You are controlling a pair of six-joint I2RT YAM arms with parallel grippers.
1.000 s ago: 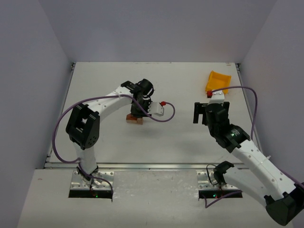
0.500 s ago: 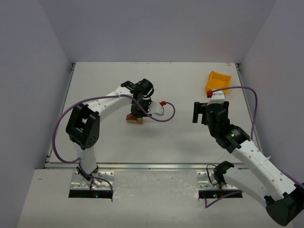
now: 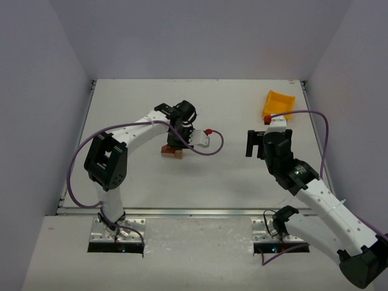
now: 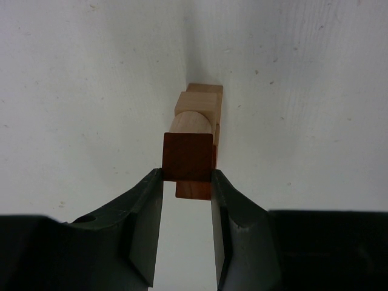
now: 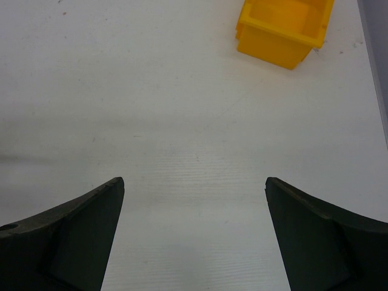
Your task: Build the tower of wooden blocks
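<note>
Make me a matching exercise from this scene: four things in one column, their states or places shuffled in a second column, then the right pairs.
Things
1. left gripper
2. right gripper
3. yellow bin
4. reddish-brown block

States or places
A. stands at the far right of the table
B. fingers wide apart, holding nothing
C. pinched between two dark fingers
D. fingers closed on a small block

Right pairs: 1-D, 2-B, 3-A, 4-C
</note>
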